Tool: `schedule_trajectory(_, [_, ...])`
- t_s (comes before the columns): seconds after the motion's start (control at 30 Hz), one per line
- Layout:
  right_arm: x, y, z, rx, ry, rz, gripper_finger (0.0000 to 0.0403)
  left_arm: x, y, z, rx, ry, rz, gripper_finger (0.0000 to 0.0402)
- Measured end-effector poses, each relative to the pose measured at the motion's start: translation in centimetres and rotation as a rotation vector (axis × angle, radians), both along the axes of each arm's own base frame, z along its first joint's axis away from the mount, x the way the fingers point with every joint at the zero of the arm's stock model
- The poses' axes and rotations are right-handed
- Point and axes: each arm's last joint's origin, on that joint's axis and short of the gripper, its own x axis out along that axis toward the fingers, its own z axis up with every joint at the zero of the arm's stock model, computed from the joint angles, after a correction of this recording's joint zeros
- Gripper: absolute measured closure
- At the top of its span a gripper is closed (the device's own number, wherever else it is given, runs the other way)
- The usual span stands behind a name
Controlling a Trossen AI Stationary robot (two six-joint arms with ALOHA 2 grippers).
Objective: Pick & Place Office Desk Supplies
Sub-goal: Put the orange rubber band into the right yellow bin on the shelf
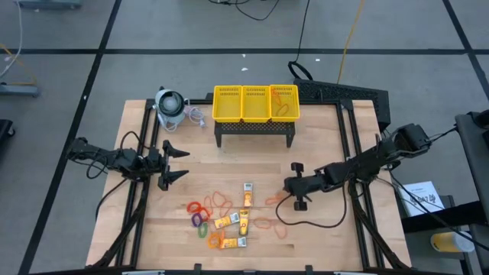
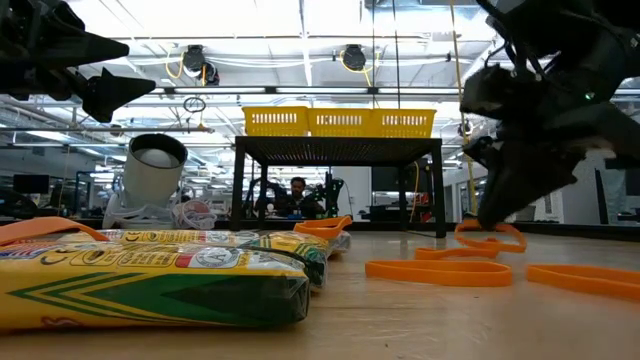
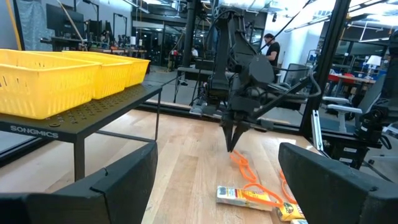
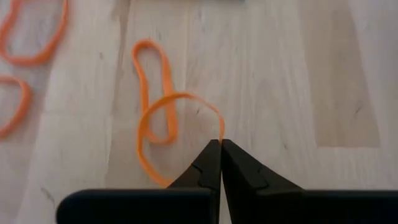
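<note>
Right gripper (image 4: 220, 144) down at the table (image 1: 336, 237), tips clenched on the edge of an orange band (image 4: 177, 134); a second band loop (image 4: 154, 87) overlaps it just ahead of the tips. Two more bands off to one side in the right wrist view. Nothing blocks the tips. High view shows the rest of the pile beyond the right gripper, toward the left arm: four packets (image 1: 246, 195), a few coloured rings (image 1: 200, 208), loose bands; exact band count unclear. Left gripper (image 1: 174, 164) hovers past the pile, jaws wide, empty. Farthest: yellow basket (image 1: 256, 104), three compartments, on a black stand (image 1: 256, 131); round device (image 1: 171, 107) beside it.
</note>
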Motion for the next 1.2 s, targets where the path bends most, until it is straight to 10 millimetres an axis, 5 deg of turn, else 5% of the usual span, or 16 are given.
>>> schedule_trajectory(0.8, [-0.1,-1.2,8.4,-0.032,-0.562,0.099,0.0403,0.0,0.0,0.0,0.0,0.0,0.0,0.0062])
schedule_trajectory(1.2, [0.9,-4.9,10.4,-0.147,-0.754,-0.016,0.0403,0.0,0.0,0.0,0.0,0.0,0.0,0.0062])
